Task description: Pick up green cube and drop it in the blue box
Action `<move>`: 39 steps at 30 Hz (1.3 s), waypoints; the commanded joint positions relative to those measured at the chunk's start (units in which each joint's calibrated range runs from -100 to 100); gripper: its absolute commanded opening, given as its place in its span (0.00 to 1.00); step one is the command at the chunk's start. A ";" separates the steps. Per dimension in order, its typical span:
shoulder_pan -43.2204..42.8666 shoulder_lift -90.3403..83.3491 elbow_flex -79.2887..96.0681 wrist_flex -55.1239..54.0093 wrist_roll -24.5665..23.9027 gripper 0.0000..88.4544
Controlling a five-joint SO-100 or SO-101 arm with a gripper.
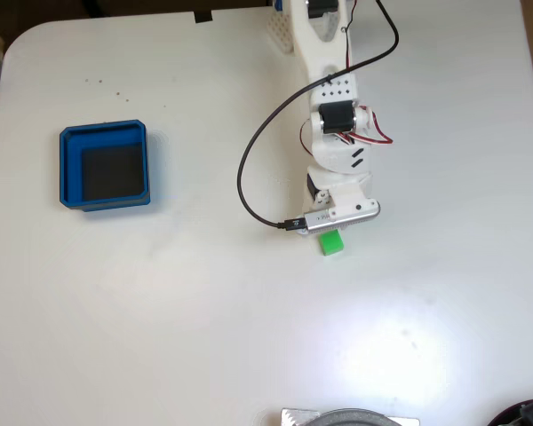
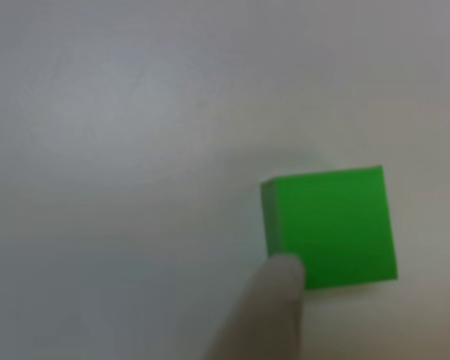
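One green cube [image 2: 334, 225]: bright, plain-faced, sharp-edged, on white table [image 1: 160, 311]; gripper [image 1: 330, 232] above it, jaws part open.

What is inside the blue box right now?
In the fixed view the blue box shows only its dark floor. The green cube sits on the table, partly covered by the arm.

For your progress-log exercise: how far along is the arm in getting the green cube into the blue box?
Done: the arm has reached the green cube, which sits on the white table. Now: in the other view one fingertip stands at the cube's lower left corner; the gripper is part open. Left: grasp, lift, carry left in the fixed view to the blue box, whose dark floor lies bare.
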 commanded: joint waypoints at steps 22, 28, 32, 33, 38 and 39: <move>-0.96 5.12 -4.38 -4.05 0.15 0.37; -1.80 5.29 -4.38 -4.05 0.05 0.36; -1.87 5.45 -4.38 -4.05 0.05 0.36; -1.87 5.45 -4.38 -4.13 0.05 0.36; -1.87 5.54 -4.38 -6.08 -0.39 0.36; -1.80 5.71 -4.38 -6.98 -0.39 0.36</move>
